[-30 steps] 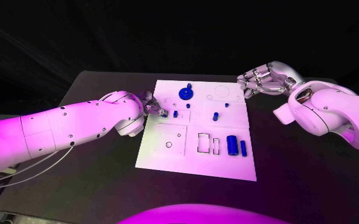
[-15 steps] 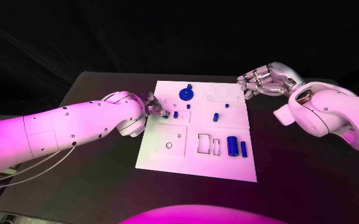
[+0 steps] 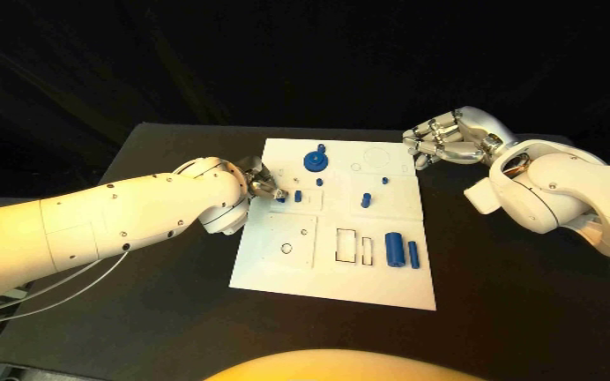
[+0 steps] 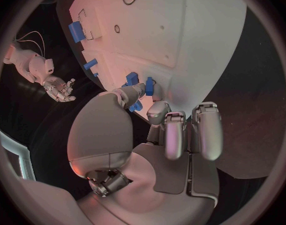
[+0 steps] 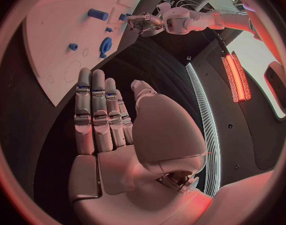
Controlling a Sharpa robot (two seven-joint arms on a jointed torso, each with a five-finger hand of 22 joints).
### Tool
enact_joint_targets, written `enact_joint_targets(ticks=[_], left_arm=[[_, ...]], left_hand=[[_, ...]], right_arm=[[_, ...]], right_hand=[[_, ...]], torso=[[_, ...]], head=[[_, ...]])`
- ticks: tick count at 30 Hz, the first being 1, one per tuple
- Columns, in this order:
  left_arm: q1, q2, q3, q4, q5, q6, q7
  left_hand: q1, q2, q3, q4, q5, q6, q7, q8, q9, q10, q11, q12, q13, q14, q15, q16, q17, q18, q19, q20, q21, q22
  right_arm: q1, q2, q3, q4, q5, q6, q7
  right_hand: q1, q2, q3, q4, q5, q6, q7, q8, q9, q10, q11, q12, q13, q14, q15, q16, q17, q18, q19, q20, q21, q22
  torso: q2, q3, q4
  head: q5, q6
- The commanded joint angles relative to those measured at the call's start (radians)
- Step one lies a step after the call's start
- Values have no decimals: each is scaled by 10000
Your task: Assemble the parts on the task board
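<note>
The white task board point(image 3: 382, 280) lies mid-table. My left hand point(image 3: 259, 180) is at its left edge, thumb and a finger pinching a small blue part point(image 4: 149, 87) above the board, close to a short blue peg point(image 3: 298, 195). In the left wrist view the fingertips point(image 4: 156, 111) hold the part above the board point(image 4: 180, 30). A blue gear point(image 3: 313, 162) sits near the far edge. Two blue cylinders point(image 3: 396, 247) lie side by side at the right. My right hand point(image 3: 445, 143) hovers off the board's far right corner, fingers straight and holding nothing point(image 5: 96, 110).
More small blue pegs point(image 3: 366, 197) stand mid-board. Rectangular outlines point(image 3: 345, 244) and a square recess with a hole point(image 3: 287, 247) mark the near half. The black table point(image 3: 166, 284) runs wide on both sides of the board.
</note>
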Motion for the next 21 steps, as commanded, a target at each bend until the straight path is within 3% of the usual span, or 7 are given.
enact_joint_targets(ticks=[1,14,21], left_arm=[[-3,7,1,74,-117,-310,179],[-32,-116,2,321,-424,-1069,610],[-80,-171,0,391,-838,-1154,879]], left_hand=[[510,413,652,-593,67,-41,24,74,8,-41,7,-51,-20,960,21,32,2361,-154,395,9,49,1035],[532,436,694,-599,61,-32,32,103,25,15,16,-13,58,961,30,35,2364,-159,404,20,64,1058],[536,437,703,-599,59,-26,33,114,31,35,17,0,82,961,33,35,2364,-162,410,23,74,1072]], right_arm=[[-3,-3,4,11,-8,31,42],[-8,-14,5,1,-10,35,57],[-10,-18,5,-4,-10,39,59]], right_hand=[[-101,-30,-31,-13,27,-53,15,-42,17,-23,42,32,17,-4,37,-14,-9,66,60,31,-48,-10],[-101,-30,-31,-13,27,-53,15,-42,17,-23,42,32,17,-4,37,-14,-9,66,60,31,-48,-10],[-101,-30,-31,-13,27,-53,15,-42,17,-23,42,32,17,-4,37,-14,-9,66,60,31,-48,-10]], torso=[[0,-7,7],[-3,-5,19],[-2,-7,8]], head=[[8,7],[-12,-13],[4,-37]])
